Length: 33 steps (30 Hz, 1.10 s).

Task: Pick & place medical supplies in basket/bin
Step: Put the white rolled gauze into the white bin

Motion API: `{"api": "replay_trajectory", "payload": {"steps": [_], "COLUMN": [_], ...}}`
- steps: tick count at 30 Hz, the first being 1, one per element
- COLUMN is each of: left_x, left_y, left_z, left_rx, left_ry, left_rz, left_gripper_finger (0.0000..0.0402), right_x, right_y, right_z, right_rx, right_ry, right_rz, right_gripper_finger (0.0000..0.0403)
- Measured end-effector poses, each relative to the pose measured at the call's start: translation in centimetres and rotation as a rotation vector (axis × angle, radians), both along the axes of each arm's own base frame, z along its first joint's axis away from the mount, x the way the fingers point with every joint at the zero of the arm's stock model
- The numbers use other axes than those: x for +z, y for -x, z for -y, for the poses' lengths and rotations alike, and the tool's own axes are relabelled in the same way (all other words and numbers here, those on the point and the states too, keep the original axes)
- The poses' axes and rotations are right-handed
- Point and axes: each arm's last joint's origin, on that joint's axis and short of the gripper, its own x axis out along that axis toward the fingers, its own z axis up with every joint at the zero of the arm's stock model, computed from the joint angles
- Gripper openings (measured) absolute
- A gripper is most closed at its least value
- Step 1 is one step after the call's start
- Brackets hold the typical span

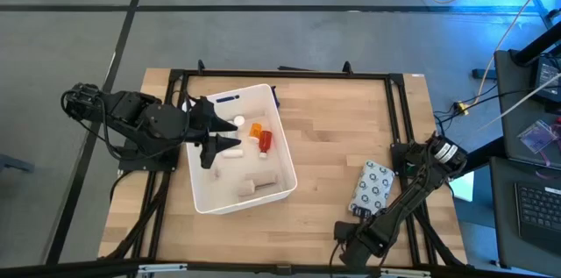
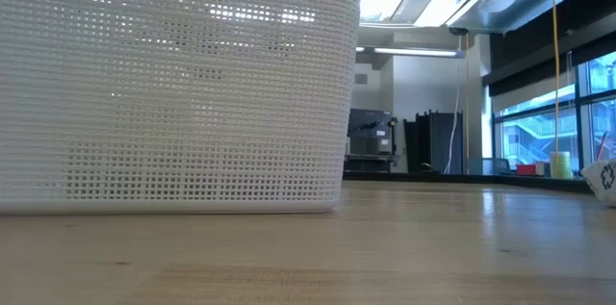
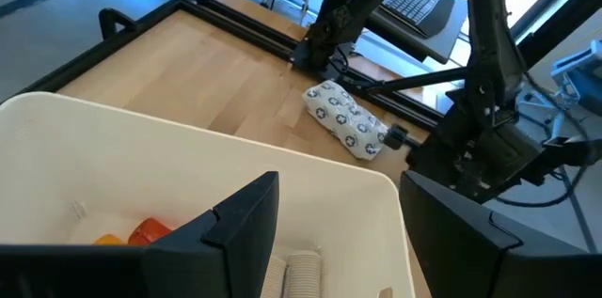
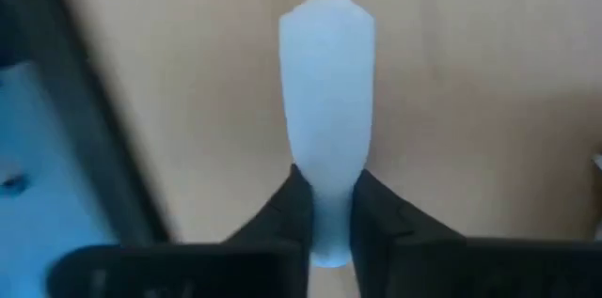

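Note:
The white basket (image 1: 200,192) stands on the table's left half. In it lie an orange pill bottle (image 1: 256,129), a red bottle (image 1: 265,142), a beige roll (image 1: 245,188) and white tubes (image 1: 232,153). My left gripper (image 3: 348,242) hangs open over the basket's left side (image 1: 215,138), with nothing between its fingers. A dotted white packet (image 1: 372,186) lies flat on the table at the right. My right gripper (image 1: 344,232) is near the table's front edge, shut on a white tube (image 4: 325,101). In the high view the gripper hides the tube. My right gripper pinches the white tube by its narrower end (image 4: 329,199) between its two fingers (image 4: 293,215), which point down from above. The rest of the tube stretches away from the fingers over the wooden table top. I cannot tell whether it is lifted.
A black frame (image 1: 399,120) runs along the table's far and right sides. The basket's mesh wall (image 2: 173,84) fills the left of the low view. Bare wood lies between the basket and the packet (image 3: 346,121).

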Motion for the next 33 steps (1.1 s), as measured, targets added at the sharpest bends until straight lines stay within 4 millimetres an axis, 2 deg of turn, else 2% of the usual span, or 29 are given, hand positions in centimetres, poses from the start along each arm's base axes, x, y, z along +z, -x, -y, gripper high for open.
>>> {"api": "replay_trajectory", "payload": {"steps": [4,8,12,15,19,22,25,27,30,33], "left_x": [0.0,0.5,1.3,1.9,2.3,2.8,3.3,3.7,4.2,4.5], "left_y": [0.0,-0.2,-0.4,-0.3,0.1,0.6,1.1,1.3,1.9,2.6], "left_z": [0.1,0.2,0.2,0.2,0.0,-0.1,-0.2,-0.1,0.1,0.2], "left_rx": [-0.020,-0.021,-0.047,-0.059,-0.066,-0.064,-0.069,-0.076,-0.098,-0.107], "left_ry": [0.012,0.037,0.008,-0.011,-0.021,-0.010,-0.005,-0.011,-0.019,-0.029], "left_rz": [-0.001,0.053,0.131,0.179,0.214,0.247,0.284,0.319,0.358,0.378], "left_gripper_finger": [0.0214,0.0214,0.0214,0.0214,0.0214,0.0214,0.0214,0.0214,0.0214,0.0214], "right_x": [2.7,8.0,14.5,19.1,24.5,27.6,28.5,27.9,25.8,22.2], "right_y": [-1.7,-4.1,-6.0,-6.8,-8.9,-11.2,-13.9,-15.6,-18.1,-20.8], "right_z": [-0.1,1.2,4.3,7.2,10.9,13.6,15.5,16.6,17.9,19.1], "right_rx": [0.062,0.082,0.081,0.088,0.118,0.160,0.244,0.298,0.340,0.362], "right_ry": [-0.076,-0.134,-0.076,0.042,0.194,0.226,0.232,0.232,0.211,0.177], "right_rz": [0.057,0.217,0.408,0.528,0.751,0.942,1.085,1.112,1.087,0.998], "right_gripper_finger": [0.0027,0.0036,0.0046,0.0040,0.0037,0.0038,0.0037,0.0037,0.0037,0.0037]}}
